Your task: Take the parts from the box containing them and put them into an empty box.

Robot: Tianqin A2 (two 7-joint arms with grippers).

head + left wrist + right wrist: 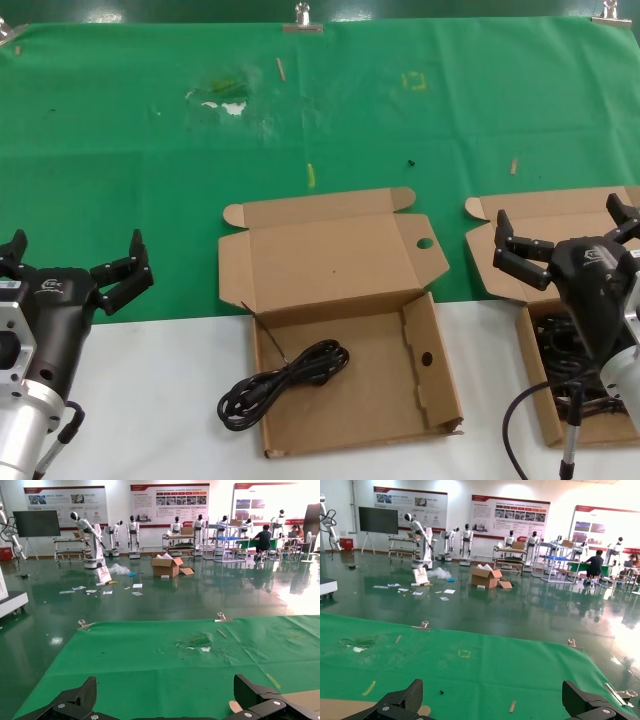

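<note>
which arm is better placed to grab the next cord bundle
Right, probably. The right gripper hangs open over the box containing them, where the remaining parts lie. The left gripper, also open, sits far off, past the holed box.

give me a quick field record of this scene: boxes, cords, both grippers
holed box: centre, lid open, one cord bundle lying partly over its left edge
right box: lid open, black cords inside
left gripper: open, low at the left, holding nothing
right gripper: open, above the right box, holding nothing
surface: green cloth behind, white table in front
</note>
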